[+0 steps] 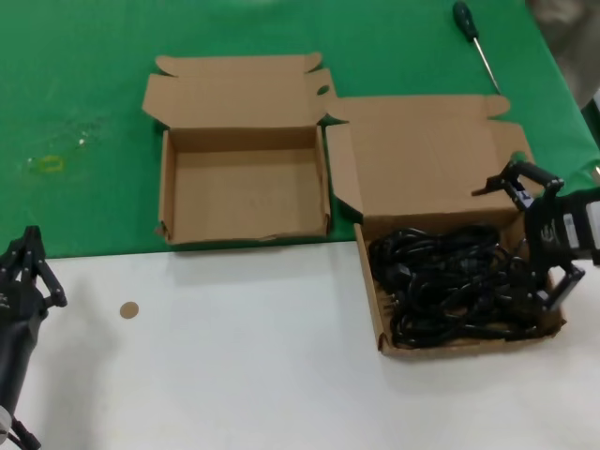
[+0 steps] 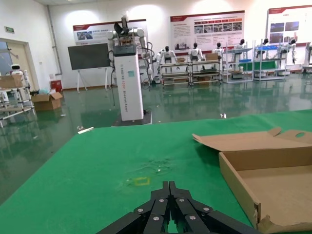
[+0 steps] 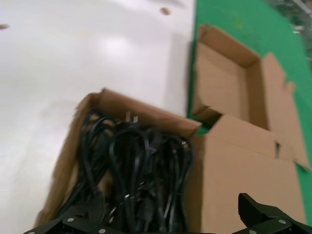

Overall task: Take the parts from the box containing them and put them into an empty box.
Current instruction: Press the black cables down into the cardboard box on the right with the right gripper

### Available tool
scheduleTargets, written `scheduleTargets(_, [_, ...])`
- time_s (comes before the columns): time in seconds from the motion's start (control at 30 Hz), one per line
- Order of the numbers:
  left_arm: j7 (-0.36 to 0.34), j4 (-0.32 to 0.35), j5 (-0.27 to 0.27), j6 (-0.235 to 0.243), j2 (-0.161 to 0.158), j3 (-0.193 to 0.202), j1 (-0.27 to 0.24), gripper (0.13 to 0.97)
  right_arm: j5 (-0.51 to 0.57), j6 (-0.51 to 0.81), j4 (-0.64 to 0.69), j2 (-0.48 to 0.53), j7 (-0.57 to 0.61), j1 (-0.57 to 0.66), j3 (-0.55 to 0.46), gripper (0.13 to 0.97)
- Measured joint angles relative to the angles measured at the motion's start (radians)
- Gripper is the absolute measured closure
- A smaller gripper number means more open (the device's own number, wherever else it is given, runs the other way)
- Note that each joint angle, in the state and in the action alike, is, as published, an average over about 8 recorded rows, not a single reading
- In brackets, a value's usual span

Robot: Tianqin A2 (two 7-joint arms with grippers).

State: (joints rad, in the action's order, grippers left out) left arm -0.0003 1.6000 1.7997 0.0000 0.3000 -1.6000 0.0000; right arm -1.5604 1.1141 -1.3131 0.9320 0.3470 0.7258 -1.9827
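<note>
Cords [image 1: 450, 286] lay tangled in the wide low box [image 1: 380, 309], just left of the right end effector [image 1: 542, 239], whose fingers stood wide at the box's right wall. Left end effector [image 1: 28, 267] sat closed and far off; the empty box [image 1: 167, 202] lay between.

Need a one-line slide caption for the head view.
Open right gripper hovers at the cord-filled box; the smaller box sits empty.
</note>
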Motion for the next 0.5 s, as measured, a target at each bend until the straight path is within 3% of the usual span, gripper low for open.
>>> scheduleTargets(0.27, [0.0, 0.0, 0.0, 0.0, 0.0, 0.0, 0.0, 0.945, 0.051, 0.066, 0.034, -0.026, 0.054, 0.055, -0.041, 0.138])
scheduleTargets(0.5, [0.0, 0.0, 0.0, 0.0, 0.0, 0.0, 0.0, 0.945, 0.07, 0.077, 0.027, -0.033, 0.058, 0.052, -0.047, 0.202])
